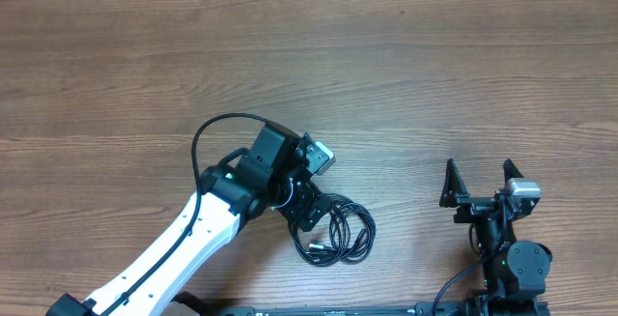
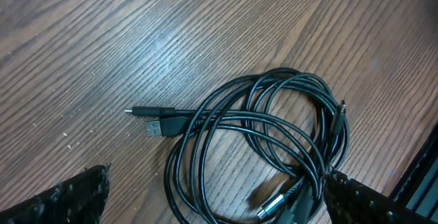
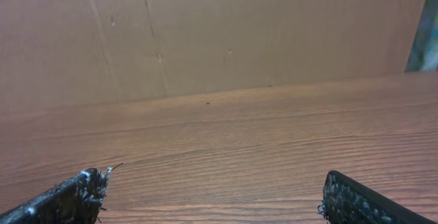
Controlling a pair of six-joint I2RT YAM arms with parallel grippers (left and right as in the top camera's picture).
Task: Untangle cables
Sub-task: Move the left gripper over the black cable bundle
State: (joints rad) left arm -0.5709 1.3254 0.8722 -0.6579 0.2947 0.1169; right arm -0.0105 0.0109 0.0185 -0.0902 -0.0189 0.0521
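A tangled bundle of thin black cables (image 1: pixel 343 231) lies coiled on the wooden table (image 1: pixel 386 74), near the front centre. In the left wrist view the cables (image 2: pixel 267 128) loop over each other, with plug ends at the left and a silver-tipped plug at the bottom. My left gripper (image 1: pixel 311 221) is open and hovers low over the bundle's left side, its two fingers (image 2: pixel 215 200) straddling the coil. My right gripper (image 1: pixel 480 183) is open and empty at the front right, well away from the cables; its fingers (image 3: pixel 212 196) frame bare wood.
A brown cardboard wall (image 3: pixel 205 32) stands at the table's far edge. The thick black wire (image 1: pixel 217 128) of the left arm arcs above its wrist. Bare wood lies just behind the cables.
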